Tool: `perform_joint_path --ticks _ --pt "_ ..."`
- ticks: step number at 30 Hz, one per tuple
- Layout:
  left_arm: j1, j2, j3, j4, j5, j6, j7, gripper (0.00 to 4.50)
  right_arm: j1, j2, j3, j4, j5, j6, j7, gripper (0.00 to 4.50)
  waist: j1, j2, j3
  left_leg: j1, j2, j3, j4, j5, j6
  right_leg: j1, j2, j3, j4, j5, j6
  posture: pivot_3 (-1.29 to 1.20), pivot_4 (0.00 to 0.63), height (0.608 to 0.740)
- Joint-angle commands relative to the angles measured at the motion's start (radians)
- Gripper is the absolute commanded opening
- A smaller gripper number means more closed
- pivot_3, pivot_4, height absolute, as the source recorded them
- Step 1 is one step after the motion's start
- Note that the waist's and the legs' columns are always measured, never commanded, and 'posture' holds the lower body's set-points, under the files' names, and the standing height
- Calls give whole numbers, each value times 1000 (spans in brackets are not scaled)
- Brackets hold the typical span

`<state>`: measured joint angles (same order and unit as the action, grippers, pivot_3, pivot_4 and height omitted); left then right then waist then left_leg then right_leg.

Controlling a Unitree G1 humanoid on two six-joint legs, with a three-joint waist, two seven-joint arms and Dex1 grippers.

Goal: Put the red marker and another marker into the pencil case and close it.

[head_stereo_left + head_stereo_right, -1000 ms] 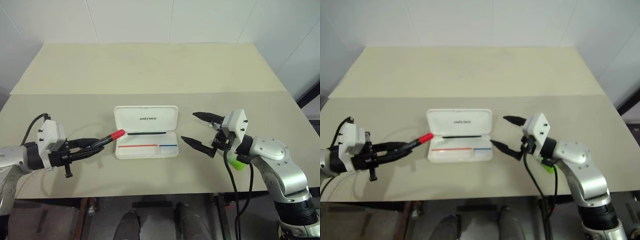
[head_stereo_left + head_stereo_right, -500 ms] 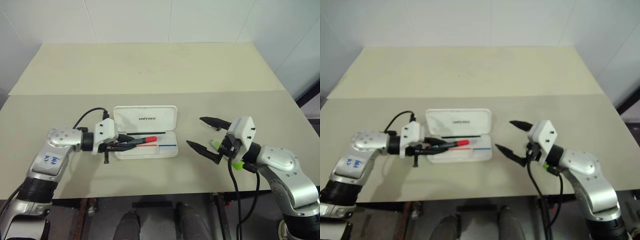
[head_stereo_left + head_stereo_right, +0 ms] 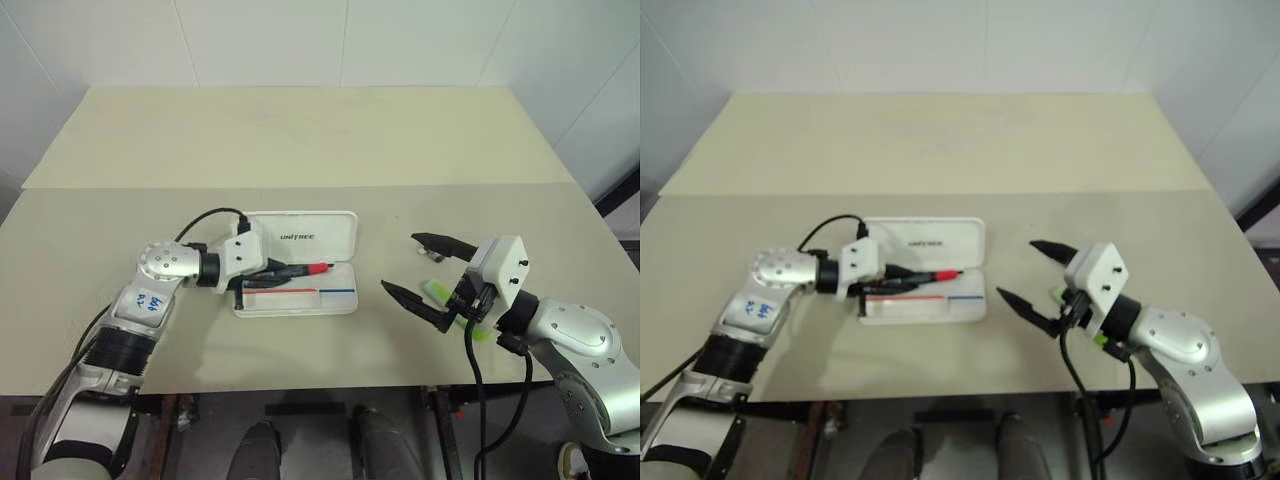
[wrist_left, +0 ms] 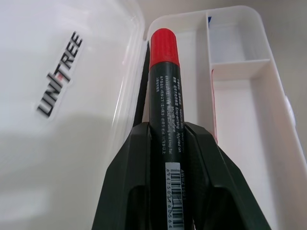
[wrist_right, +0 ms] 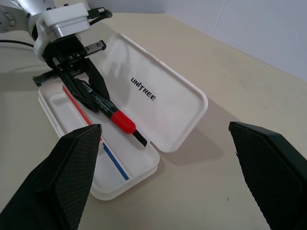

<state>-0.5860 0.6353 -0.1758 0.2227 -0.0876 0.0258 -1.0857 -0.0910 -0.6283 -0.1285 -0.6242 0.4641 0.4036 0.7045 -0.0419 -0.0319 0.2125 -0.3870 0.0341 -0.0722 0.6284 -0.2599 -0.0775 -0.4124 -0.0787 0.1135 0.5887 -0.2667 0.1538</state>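
Left wrist view: red marker (image 4: pixel 164 91) in left gripper (image 4: pixel 168 143).

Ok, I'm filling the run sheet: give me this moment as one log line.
left gripper: shut on red marker, over open pencil case tray | right gripper: open, empty | green highlighter: on table

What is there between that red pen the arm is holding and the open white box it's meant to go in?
Nothing visible. The left gripper holds the red marker by its black barrel, red cap forward, already over the open tray of the pencil case. The lid is folded back, and the compartment below the marker looks bare.
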Motion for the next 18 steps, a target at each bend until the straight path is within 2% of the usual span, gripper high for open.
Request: perform_joint_path --ticks 1,7,12,15,18 --pt "-32 -14 -5 15 17 -21 8 902 3 -9 -32 -39 18 1 -15 4500 3 0 0 0 0 0 0 0 0 0 0 0 0 0 1 0 150 740" --pt "-30 -29 -6 19 29 -31 18 2729 3 -2 -26 -39 15 1 -18 4500 13 0 0 0 0 0 0 0 0 0 0 0 0 1 1 0 150 740" --pt "-11 -33 6 -15 4 -11 12 2729 1 3 -20 -33 15 -3 -19 4500 13 0 0 0 0 0 0 0 0 0 0 0 0 1 2 0 150 740" --pt "4 -29 26 -66 -52 39 -18 3311 -3 4 -16 -25 14 -7 -16 4500 12 0 0 0 0 0 0 0 0 0 0 0 0 1 2 0 150 740" --pt "21 -16 38 -123 -98 85 -54 4253 -8 6 -17 -10 13 -14 -12 4500 12 0 0 0 0 0 0 0 0 0 0 0 0 1 2 0 150 740"
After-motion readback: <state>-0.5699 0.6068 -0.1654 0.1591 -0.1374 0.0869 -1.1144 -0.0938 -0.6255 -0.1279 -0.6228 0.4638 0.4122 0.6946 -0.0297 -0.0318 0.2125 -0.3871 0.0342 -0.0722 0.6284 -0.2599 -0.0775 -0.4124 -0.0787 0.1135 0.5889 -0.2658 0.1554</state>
